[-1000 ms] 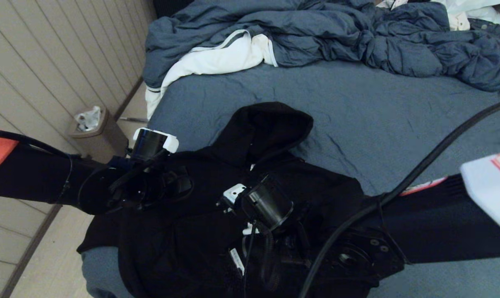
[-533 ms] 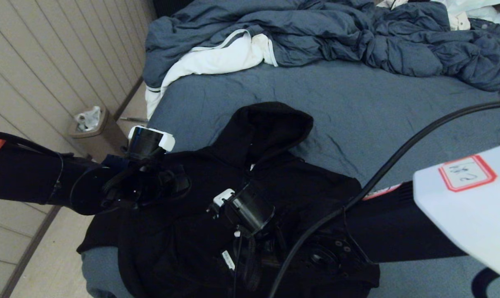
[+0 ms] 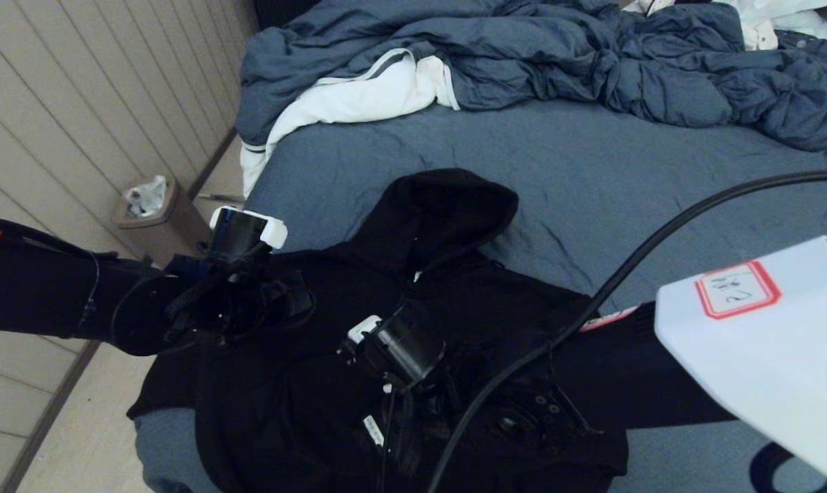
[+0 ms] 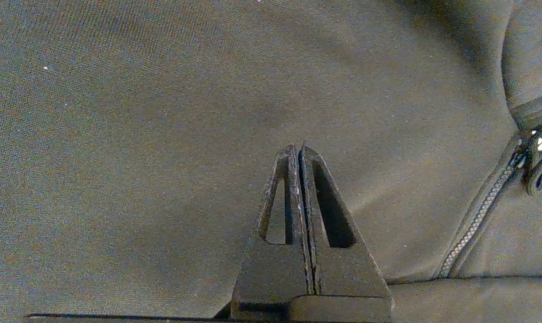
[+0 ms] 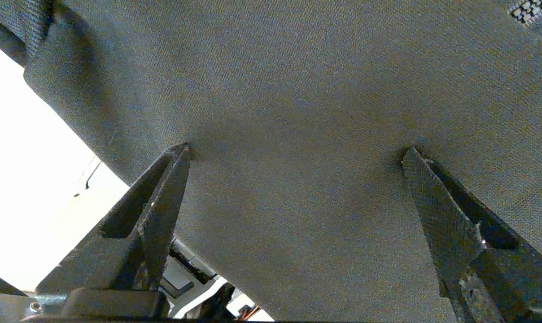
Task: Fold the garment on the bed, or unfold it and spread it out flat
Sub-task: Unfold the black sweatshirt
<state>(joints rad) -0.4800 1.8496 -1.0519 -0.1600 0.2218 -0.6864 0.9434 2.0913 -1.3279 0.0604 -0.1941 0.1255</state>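
In the head view, you see the large black zip-front hoodie of thick soft fabric (image 3: 413, 329) lying on the wide bed with the blue-grey sheet (image 3: 626, 185), at the near corner, its hood pointing to 12 o'clock. This looks like a spread position, so I judge both arms are over the chest to begin or finish a fold. The left gripper (image 3: 287, 301) sits at 9 o'clock of the chest, the right gripper (image 3: 400, 411) near the middle. Black arms over black cloth hide the fingers here, and the lower hem is cut off. The crumpled blue-grey duvet (image 3: 591, 61) and the white cloth with grey stripes (image 3: 359, 96) lie touching each other, at 12 o'clock.

In the left wrist view, the left gripper (image 4: 300, 152) is clenched with nothing between its jaws, just above plain fabric; the zipper (image 4: 477, 220) runs at 3 o'clock. Whether the tips touch, you cannot tell.

In the right wrist view, the right gripper (image 5: 298, 152) stands wide, released, both tips pressing the hoodie (image 5: 298, 89). Perhaps it prepares a pinch. What the bright area at 9 o'clock is stays unclear.
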